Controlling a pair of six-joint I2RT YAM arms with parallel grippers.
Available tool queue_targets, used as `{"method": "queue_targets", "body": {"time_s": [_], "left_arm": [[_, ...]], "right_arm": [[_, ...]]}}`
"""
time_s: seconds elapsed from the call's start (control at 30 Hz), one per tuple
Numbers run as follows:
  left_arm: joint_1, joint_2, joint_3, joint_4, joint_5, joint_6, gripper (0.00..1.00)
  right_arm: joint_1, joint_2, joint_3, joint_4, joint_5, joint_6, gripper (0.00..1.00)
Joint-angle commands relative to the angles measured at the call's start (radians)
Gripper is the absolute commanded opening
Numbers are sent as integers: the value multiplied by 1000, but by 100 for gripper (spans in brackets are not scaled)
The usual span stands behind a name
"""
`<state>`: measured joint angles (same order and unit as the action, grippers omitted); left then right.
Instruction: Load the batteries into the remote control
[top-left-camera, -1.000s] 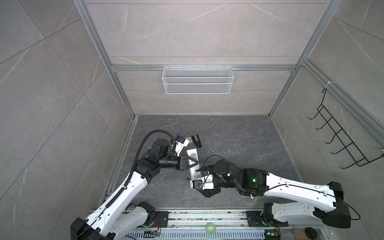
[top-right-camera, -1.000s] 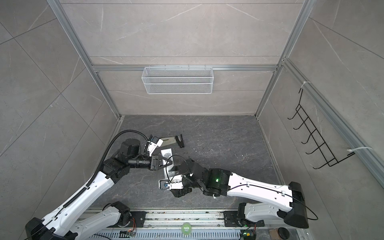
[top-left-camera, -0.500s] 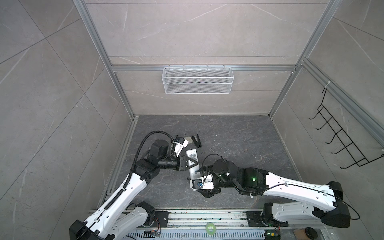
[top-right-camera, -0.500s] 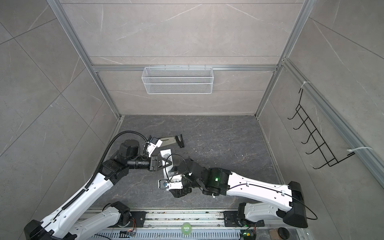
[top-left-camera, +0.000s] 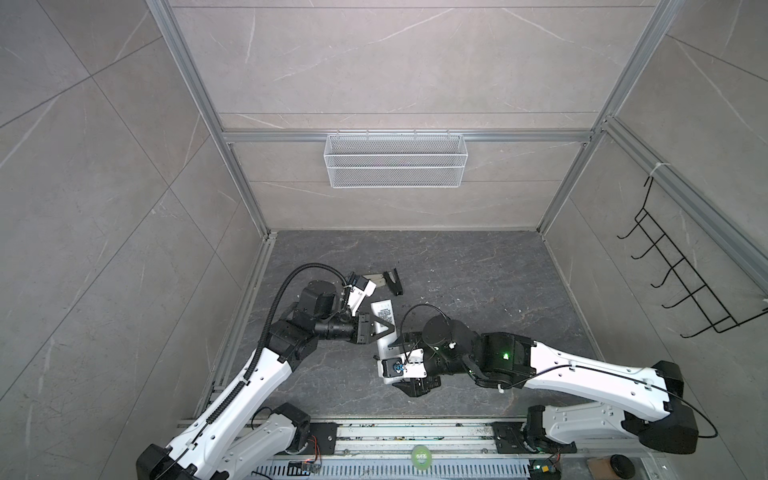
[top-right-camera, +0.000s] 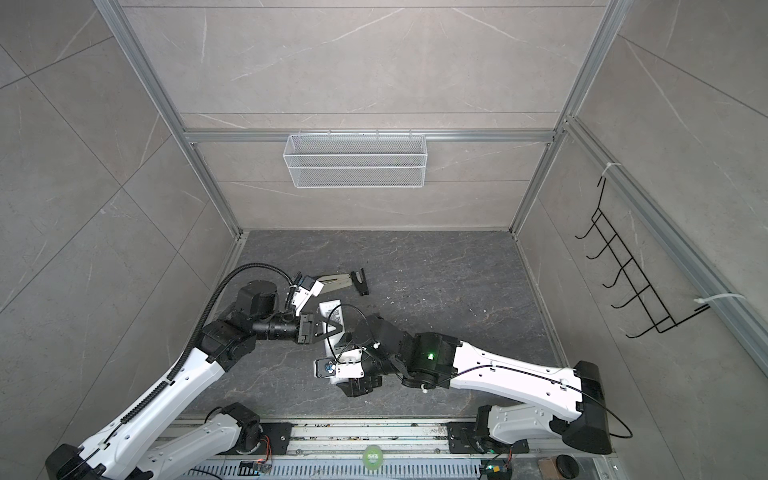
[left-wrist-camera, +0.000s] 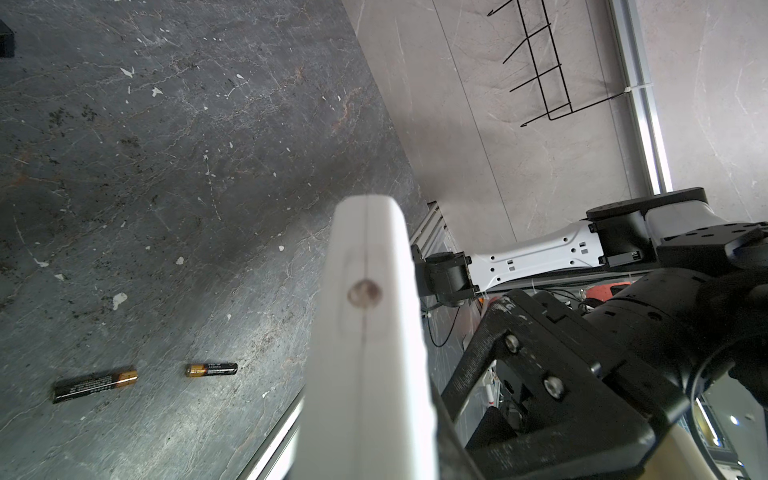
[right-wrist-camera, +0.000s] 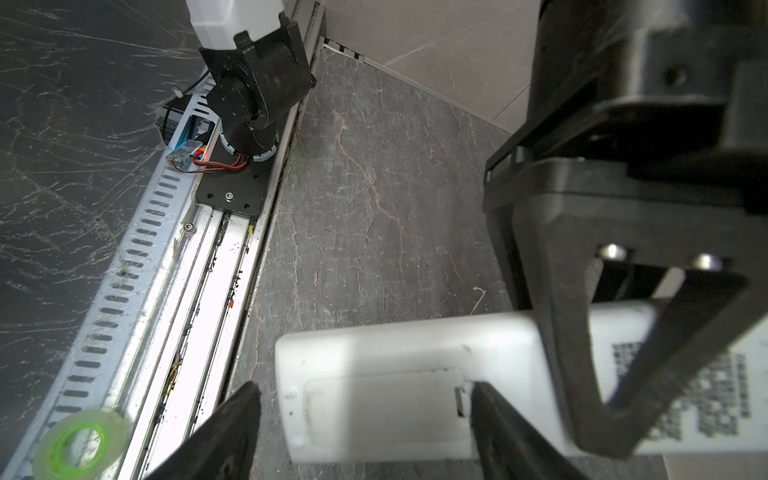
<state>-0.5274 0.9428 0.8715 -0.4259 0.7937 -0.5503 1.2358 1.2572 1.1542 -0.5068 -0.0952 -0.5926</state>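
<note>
In a top view the remote control (top-left-camera: 382, 309) sits label-up. My left arm (top-left-camera: 266, 370) reaches in high with a bent elbow, its jaws clamped across the remote's middle. My right arm (top-left-camera: 561, 370) stretches over, its jaws wide astride the near end.

In the left wrist view the batteries (left-wrist-camera: 94, 382) lie loose on the surface (left-wrist-camera: 166, 166), well apart from the remote.

In the right wrist view the battery cover (right-wrist-camera: 382, 399) looks closed between my open right jaws. I judge that loading has not begun: the cover must come off, then both cells go in.
</note>
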Motion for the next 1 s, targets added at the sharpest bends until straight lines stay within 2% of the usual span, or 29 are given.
{"method": "queue_targets", "body": {"time_s": [0.0,0.3,0.43,0.5,0.97], "left_arm": [[-2,-37,14,76,68,-26,0],[-2,-39,13,80,66,-27,0],[-1,-36,14,78,64,-26,0],[-1,-36,14,78,65,-25,0],[0,-26,28,28,39,11,0]], "right_arm": [[2,43,21,-78,-47,28,81],[2,54,40,-113,-85,29,76],[2,55,47,-128,-102,29,60],[2,54,47,-132,-108,29,57],[2,45,75,-186,-194,27,51]]}}
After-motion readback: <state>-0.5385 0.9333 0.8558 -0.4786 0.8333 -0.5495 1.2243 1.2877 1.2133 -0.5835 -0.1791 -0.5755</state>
